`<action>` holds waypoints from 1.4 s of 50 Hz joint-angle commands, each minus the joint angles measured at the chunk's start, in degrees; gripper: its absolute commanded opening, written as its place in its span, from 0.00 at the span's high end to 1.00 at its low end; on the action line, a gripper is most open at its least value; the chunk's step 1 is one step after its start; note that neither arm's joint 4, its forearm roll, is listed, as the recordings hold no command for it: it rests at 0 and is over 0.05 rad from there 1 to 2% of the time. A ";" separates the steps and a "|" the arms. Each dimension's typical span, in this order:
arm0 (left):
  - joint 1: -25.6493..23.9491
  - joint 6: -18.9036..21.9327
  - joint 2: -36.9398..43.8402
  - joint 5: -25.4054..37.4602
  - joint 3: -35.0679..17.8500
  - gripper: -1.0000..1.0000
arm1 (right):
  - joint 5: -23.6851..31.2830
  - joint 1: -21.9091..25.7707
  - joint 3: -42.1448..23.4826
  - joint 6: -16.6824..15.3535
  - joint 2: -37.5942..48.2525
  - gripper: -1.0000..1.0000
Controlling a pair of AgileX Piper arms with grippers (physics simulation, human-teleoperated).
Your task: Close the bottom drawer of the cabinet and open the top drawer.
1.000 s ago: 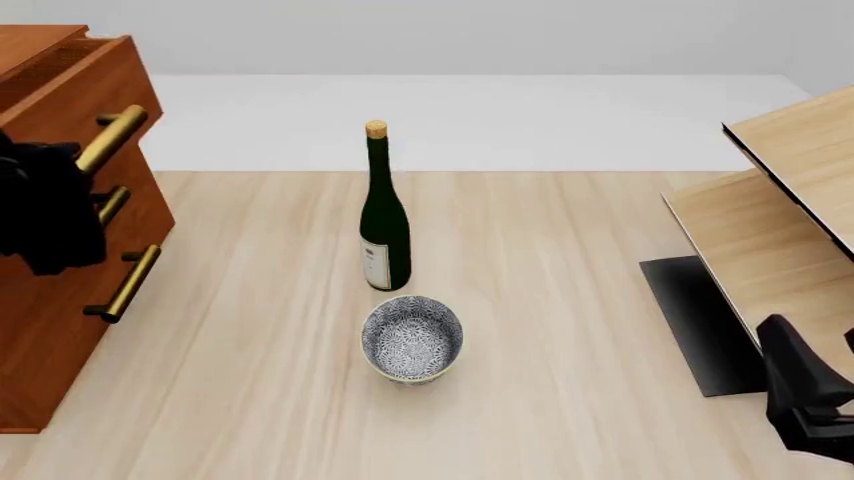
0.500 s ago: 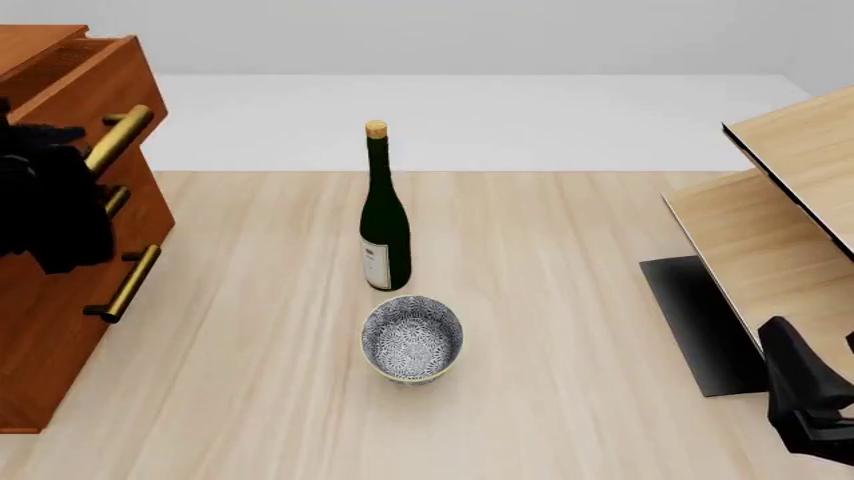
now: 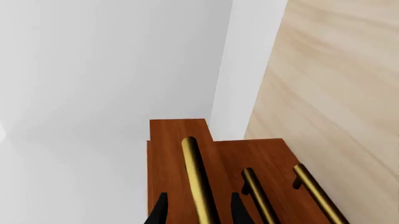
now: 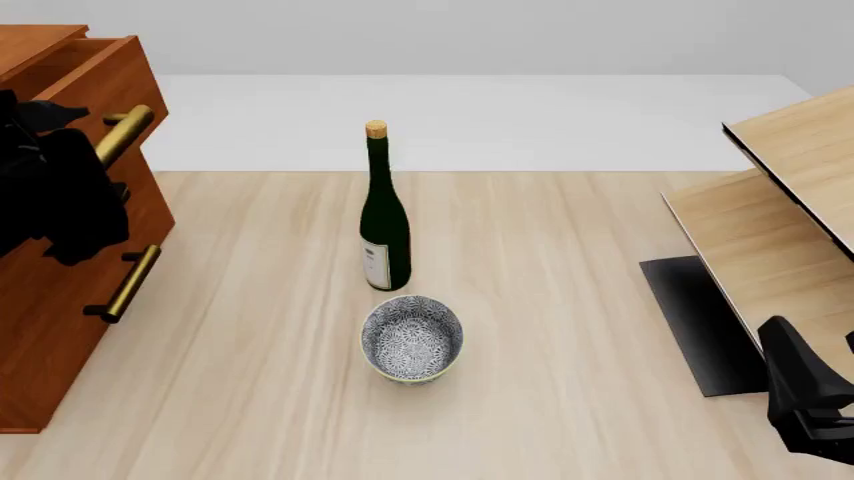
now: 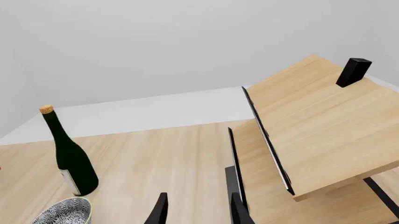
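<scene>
Cabinet (image 4: 60,240) at far left of front view; bottom drawer (image 4: 54,330) looks flush, top drawer (image 4: 100,85) stands proud.

Left gripper (image 3: 198,212): fingers apart, straddling the top brass handle (image 3: 198,182).

Step judged: opening the top drawer. Next: back away from the handle, leaving the drawer open.

Right gripper (image 5: 198,210) apart, idle, lower right.

The left claw (image 4: 60,190) has risen and tilted a little at the top drawer (image 4: 100,75), and its fingers (image 3: 160,212) now sit either side of that drawer's brass handle (image 3: 198,179). The top drawer has slid out a little further toward the desk's middle.
</scene>
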 commanded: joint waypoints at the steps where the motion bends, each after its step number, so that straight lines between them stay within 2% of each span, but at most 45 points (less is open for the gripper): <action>1: -0.08 0.03 -0.27 -0.12 0.35 0.00 | 0.02 0.05 -0.06 0.09 0.01 0.00; 15: -0.20 -0.34 -1.33 -0.26 2.00 0.00 | -1.29 0.14 -0.26 0.42 1.54 0.00; 32: -1.15 -1.51 -3.31 0.42 3.82 0.00 | -0.01 -0.15 -0.33 1.20 0.26 0.00; 61: -0.28 -1.59 -21.56 10.11 10.44 0.00 | -3.58 -0.70 0.06 4.15 3.84 0.00; 67: -0.87 -1.89 -22.22 10.18 10.48 0.00 | -2.34 -0.51 -0.02 4.84 2.62 0.00; 70: -1.16 -3.34 -21.73 11.81 8.04 0.00 | -2.25 -0.55 -0.08 5.17 2.60 0.00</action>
